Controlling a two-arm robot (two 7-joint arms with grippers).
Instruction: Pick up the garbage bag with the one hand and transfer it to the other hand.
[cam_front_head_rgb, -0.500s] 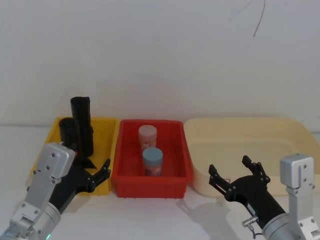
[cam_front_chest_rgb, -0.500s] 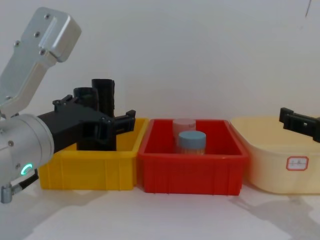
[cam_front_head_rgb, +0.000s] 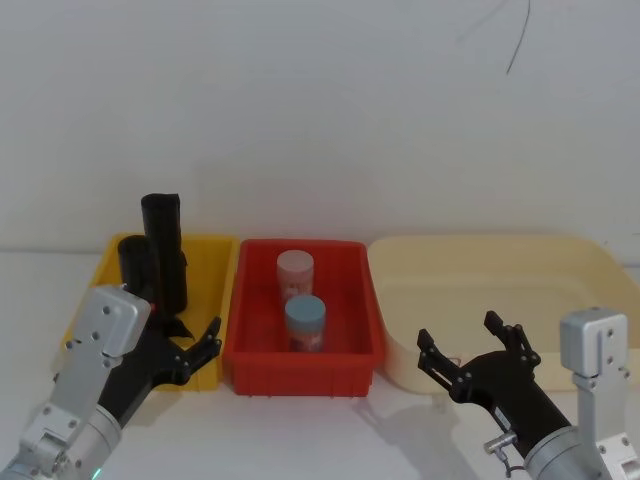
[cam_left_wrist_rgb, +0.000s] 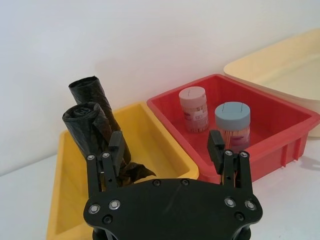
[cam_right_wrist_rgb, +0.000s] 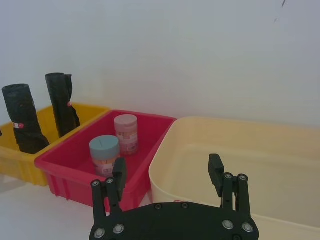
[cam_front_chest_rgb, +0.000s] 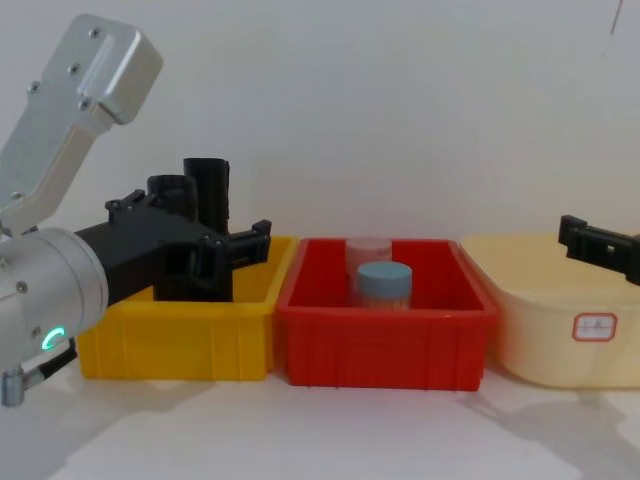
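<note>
Two black rolls stand upright in the yellow bin (cam_front_head_rgb: 218, 262). The shorter, nearer roll is the garbage bag (cam_right_wrist_rgb: 22, 112) (cam_front_head_rgb: 134, 262) (cam_left_wrist_rgb: 89, 131), with a small red-and-white sticker on its side. A taller black roll (cam_front_head_rgb: 164, 245) (cam_left_wrist_rgb: 96, 96) stands just behind it. My left gripper (cam_front_head_rgb: 190, 338) (cam_left_wrist_rgb: 166, 147) (cam_front_chest_rgb: 195, 228) hovers open at the bin's front edge, short of the rolls and holding nothing. My right gripper (cam_front_head_rgb: 462, 340) (cam_right_wrist_rgb: 168, 172) is open and empty in front of the cream tub; one finger (cam_front_chest_rgb: 598, 243) shows at the right edge of the chest view.
A red bin (cam_front_head_rgb: 250, 372) sits in the middle with a pink-lidded jar (cam_front_head_rgb: 295, 270) and a blue-lidded jar (cam_front_head_rgb: 305, 318) inside. A large cream tub (cam_front_head_rgb: 400, 372) stands on the right. A white wall rises close behind the bins.
</note>
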